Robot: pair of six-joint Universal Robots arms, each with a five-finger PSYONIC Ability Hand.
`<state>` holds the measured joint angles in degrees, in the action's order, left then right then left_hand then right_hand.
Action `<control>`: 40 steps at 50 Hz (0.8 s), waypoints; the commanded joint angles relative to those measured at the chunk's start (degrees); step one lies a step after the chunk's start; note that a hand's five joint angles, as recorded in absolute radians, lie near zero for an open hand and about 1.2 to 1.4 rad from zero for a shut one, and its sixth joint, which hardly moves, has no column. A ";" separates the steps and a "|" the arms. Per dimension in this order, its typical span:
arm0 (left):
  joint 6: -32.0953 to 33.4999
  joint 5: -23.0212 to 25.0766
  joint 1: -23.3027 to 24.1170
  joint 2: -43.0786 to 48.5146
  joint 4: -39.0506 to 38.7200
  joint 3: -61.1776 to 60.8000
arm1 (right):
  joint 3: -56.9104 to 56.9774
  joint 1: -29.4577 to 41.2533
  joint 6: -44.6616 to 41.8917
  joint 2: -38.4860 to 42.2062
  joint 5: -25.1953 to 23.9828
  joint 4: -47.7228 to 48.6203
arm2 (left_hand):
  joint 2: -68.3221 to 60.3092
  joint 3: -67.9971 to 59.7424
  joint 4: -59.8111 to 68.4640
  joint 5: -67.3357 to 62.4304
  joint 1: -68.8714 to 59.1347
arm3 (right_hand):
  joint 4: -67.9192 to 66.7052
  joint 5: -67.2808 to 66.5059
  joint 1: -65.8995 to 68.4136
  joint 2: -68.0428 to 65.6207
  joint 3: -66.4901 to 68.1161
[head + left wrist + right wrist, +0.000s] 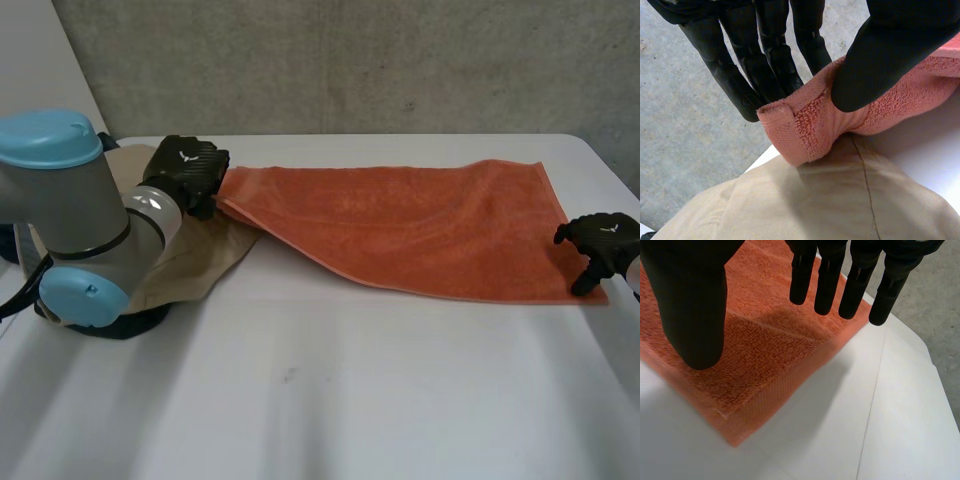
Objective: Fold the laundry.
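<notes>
Now the left robot hand (190, 172) is pinching an orange terry towel (400, 225) (bunched end); the right robot hand (600, 240) is open at the towel's other end.

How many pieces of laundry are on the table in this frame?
2. The orange towel lies spread across the white table, one bunched end pinched in the left robot hand. The beige cloth lies partly under that end. Others may be hidden beneath.

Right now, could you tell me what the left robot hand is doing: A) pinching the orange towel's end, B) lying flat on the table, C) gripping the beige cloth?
A: the left robot hand pinches an end of the orange towel between thumb and fingers, above the beige cloth.
</notes>
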<state>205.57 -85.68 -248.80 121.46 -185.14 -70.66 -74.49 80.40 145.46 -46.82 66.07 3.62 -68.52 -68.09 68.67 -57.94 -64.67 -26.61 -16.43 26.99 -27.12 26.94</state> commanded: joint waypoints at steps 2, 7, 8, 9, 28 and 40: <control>-0.08 -0.18 0.07 0.27 0.05 -0.09 | 1.89 0.37 -0.09 0.15 2.40 -2.64 | -11.48 -11.91 11.33 -12.06 -15.33 | -4.25 -4.43 3.87 -3.74 3.92; -0.08 -0.27 0.34 0.36 0.05 0.00 | -0.13 -0.77 2.27 -4.76 1.61 -7.47 | -11.48 -11.91 11.33 -12.06 -15.33 | -3.59 -3.77 3.21 -3.07 3.25; -0.08 -0.27 0.34 0.36 0.05 0.00 | -0.31 -0.94 2.45 -5.21 1.52 -8.09 | -11.48 -11.91 11.33 -12.06 -15.33 | -3.41 -3.60 3.03 -2.90 3.08; -0.08 -0.27 0.34 0.36 0.05 0.00 | -0.57 -1.03 2.63 -5.56 1.26 -8.79 | -11.48 -11.91 11.33 -12.06 -15.33 | -3.41 -3.59 3.03 -2.90 3.08; -0.16 0.08 -0.10 0.71 0.31 0.17 | -1.36 -1.39 -3.35 0.24 0.20 -4.24 | -11.48 -11.91 11.33 -12.06 -15.33 | -3.41 -3.59 3.03 -2.89 3.08; -0.25 0.08 -0.01 0.62 0.40 0.17 | 2.85 1.25 -0.01 1.81 2.05 0.08 | -11.48 -11.91 11.33 -12.06 -15.33 | -4.92 -5.11 4.54 -4.41 4.59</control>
<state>205.40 -85.60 -248.91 122.15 -184.83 -70.46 -73.97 80.73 144.62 -45.92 66.89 3.53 -68.53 -68.10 68.67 -57.94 -64.67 -26.61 -16.63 27.01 -27.13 26.97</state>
